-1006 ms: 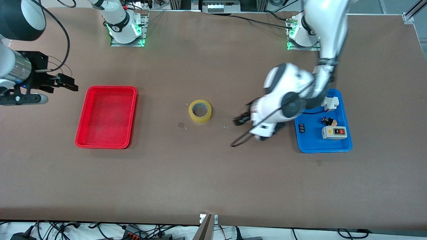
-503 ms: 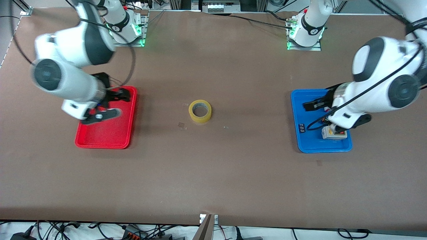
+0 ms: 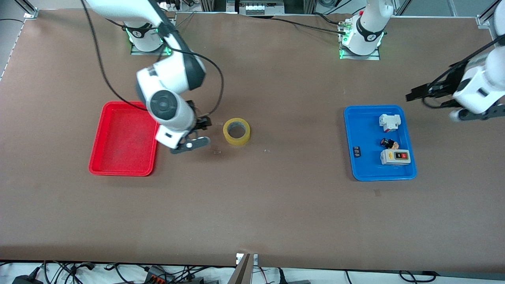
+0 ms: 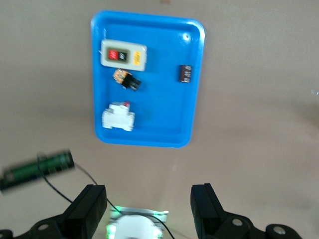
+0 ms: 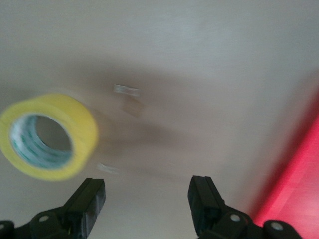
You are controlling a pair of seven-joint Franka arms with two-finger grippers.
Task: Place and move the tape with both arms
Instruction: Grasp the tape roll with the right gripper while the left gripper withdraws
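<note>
Lying flat on the bare brown tabletop, roughly midway between its two short edges and a little closer to the robots' edge than to the front camera's edge, the tape shows its hollow grey-white core facing up. Nothing grips it. The right gripper hangs low over the tabletop between the tape and the red tray, just beside the roll but apart from it; the right wrist view shows its black fingers spread wide with nothing between them, the yellow tape off to one side of the gap and the red tray's edge at the other.

The left gripper is up in the air over the tabletop near the short edge at the left arm's end, beside the blue tray and not above it. In the left wrist view its fingers stand wide apart and hold nothing. The blue tray holds a white switch box with red and black buttons, a small dark and orange part, a white breaker-like block, and a small black piece near its rim.

A few tiny clear scraps lie on the tabletop close to the tape.
</note>
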